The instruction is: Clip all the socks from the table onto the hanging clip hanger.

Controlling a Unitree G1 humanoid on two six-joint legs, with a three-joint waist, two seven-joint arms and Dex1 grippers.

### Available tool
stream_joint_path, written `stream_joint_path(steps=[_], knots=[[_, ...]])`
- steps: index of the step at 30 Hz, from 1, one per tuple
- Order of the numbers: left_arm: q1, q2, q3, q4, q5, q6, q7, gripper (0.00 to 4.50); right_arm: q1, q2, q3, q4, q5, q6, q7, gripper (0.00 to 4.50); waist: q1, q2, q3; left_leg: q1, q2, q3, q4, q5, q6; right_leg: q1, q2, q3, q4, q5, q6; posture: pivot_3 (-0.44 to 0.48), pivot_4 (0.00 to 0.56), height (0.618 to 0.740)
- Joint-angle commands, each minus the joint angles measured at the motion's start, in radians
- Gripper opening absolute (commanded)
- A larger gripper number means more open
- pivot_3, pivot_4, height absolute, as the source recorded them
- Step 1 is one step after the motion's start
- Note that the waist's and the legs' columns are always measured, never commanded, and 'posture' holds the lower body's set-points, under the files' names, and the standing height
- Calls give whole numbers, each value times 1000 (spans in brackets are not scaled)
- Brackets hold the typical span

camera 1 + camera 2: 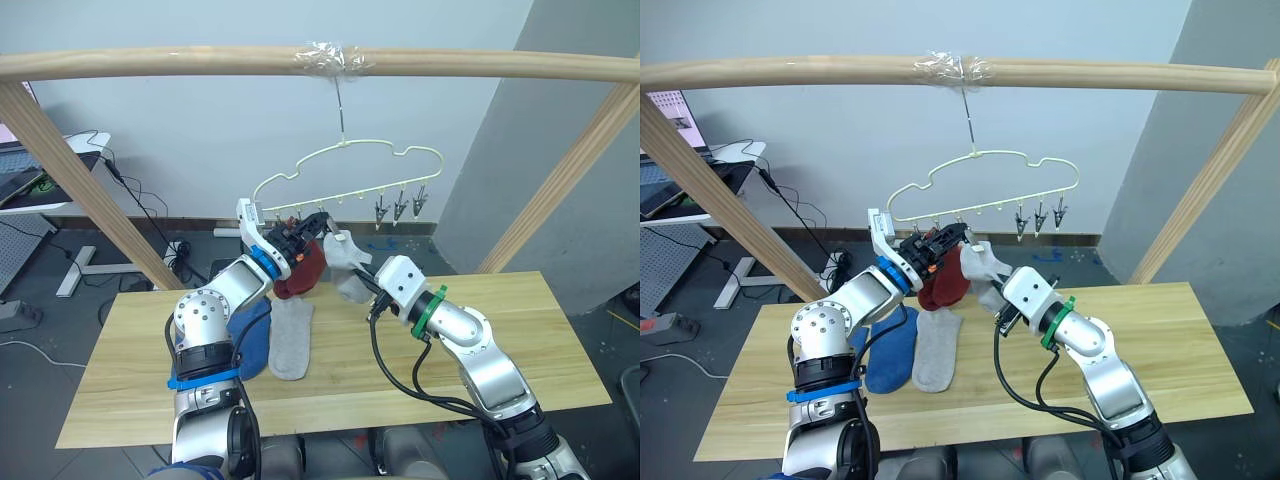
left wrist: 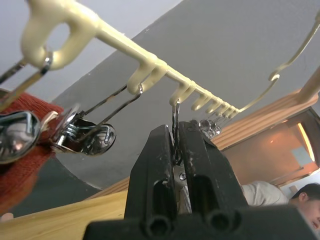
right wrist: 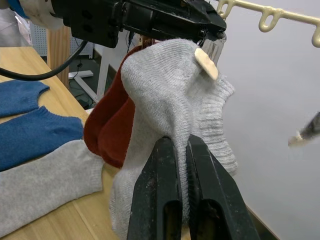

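a light grey sock (image 3: 170, 100) is hanging up at the clip hanger (image 1: 985, 190), its top edge against a metal clip (image 2: 176, 145) there. the right gripper (image 3: 176, 145) is pinching this sock low down, its two black fingers closed on the knit. the left gripper (image 2: 175, 150) is squeezing that clip, its fingers closed around the wire handles just under the hanger's pale yellow loops. two rust red socks (image 1: 945, 280) are dangling beside the grey one from neighbouring clips. three more clips (image 1: 400, 207) are hanging bare toward the hanger's right end. the hanger is hooking onto a wooden pole (image 1: 480, 65) at a patch of clear tape (image 1: 330, 55). on the table (image 1: 540, 340) below, a second grey sock (image 1: 292, 340) and two blue socks (image 3: 30, 120) are lying flat side by side.
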Motion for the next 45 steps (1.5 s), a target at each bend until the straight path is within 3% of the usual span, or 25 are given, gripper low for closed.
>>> stream_joint_path(steps=[1,6,10,14,15,17,26,27,35,39,42,45], knots=[[1,5,-3,-49,-22,-8,-25,1422,-17,8,-6,-12,6,-24,-9,0,0,0,0,0,0,0,0,0,0,-1,0,0,0,0,0,-78,142,740],[7,18,-4,-67,-24,-6,-25,3083,-19,24,2,14,3,-26,-17,0,0,0,0,-2,0,0,0,0,0,-3,0,0,0,0,0,-67,135,740],[41,78,-29,-154,-14,42,-8,4316,-32,55,-1,50,18,-5,-22,0,0,0,0,-2,0,0,-1,0,0,-3,0,0,1,0,0,-62,132,740],[119,223,-159,-304,100,86,-33,4437,-59,93,-29,101,45,17,-34,0,0,0,0,-2,0,0,-2,0,0,-3,0,1,1,0,0,-41,125,740],[139,269,-202,-346,155,81,-23,4500,-64,100,-37,113,55,22,-32,551,1,0,0,-2,0,0,-2,0,0,-4,0,1,1,0,0,-31,122,740],[171,327,-263,-418,266,41,15,4500,-67,104,-46,127,76,38,-22,1095,4,0,0,-2,0,0,-2,0,0,-4,0,1,1,0,0,-23,120,740],[316,412,-246,-568,244,-88,-254,4500,11,82,-89,79,160,143,6,4323,32,0,0,-3,1,1,-3,0,0,-6,-1,0,2,-3,-5,-3,111,740],[337,425,-254,-577,268,-117,-276,4500,22,81,-99,63,170,160,-1,4464,31,0,0,-3,1,1,-3,0,0,-6,-1,1,2,-4,-6,-3,111,740],[428,450,-237,-614,317,-270,-391,4500,-5,166,-229,-62,229,288,-163,4464,35,0,0,-9,1,2,-2,0,0,-12,-1,1,4,-4,-8,-7,111,740],[410,452,-253,-589,369,-338,-420,4500,-67,213,-258,-47,223,297,-241,3588,35,0,0,-9,1,2,-2,0,0,-13,0,1,4,-4,-8,-15,113,740],[390,440,-265,-569,405,-374,-420,4500,-102,220,-260,-18,213,277,-267,3588,34,0,0,-10,1,2,-2,0,0,-13,0,1,4,-1,-4,-15,116,740],[365,418,-285,-547,438,-410,-419,4500,-147,238,-279,29,223,255,-296,2707,34,1,0,-10,1,2,-2,0,0,-13,0,1,3,-1,-3,-17,119,740]])
